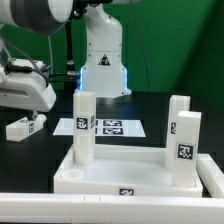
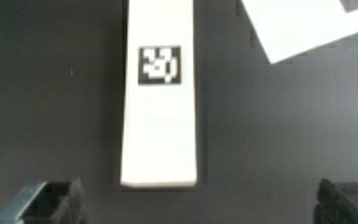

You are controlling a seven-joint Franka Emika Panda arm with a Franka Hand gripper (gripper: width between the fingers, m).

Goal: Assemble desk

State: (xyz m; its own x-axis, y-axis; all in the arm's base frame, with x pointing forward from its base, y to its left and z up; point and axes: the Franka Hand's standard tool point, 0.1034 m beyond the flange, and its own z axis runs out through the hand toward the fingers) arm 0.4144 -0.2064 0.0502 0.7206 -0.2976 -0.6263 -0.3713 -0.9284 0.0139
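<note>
Pincer [image 2: 190, 203] agape above leg [image 2: 160, 110]

Exterior view: bright, even light from above. My white base [image 1: 104, 60] glares, with a blue glow low on it. White legs [image 1: 84, 125] lose edge detail against the tabletop [image 1: 120, 172]; the nearest rim is soft, out of focus. The black desk [image 1: 150, 110] shows faint sheen. Wrist view: dimmer and blurred throughout; the leg [image 2: 162, 100] is washed out, its tag smeared; my tool [image 2: 190, 205] fingers [image 2: 48, 203] are dark, unfocused shapes.
</note>
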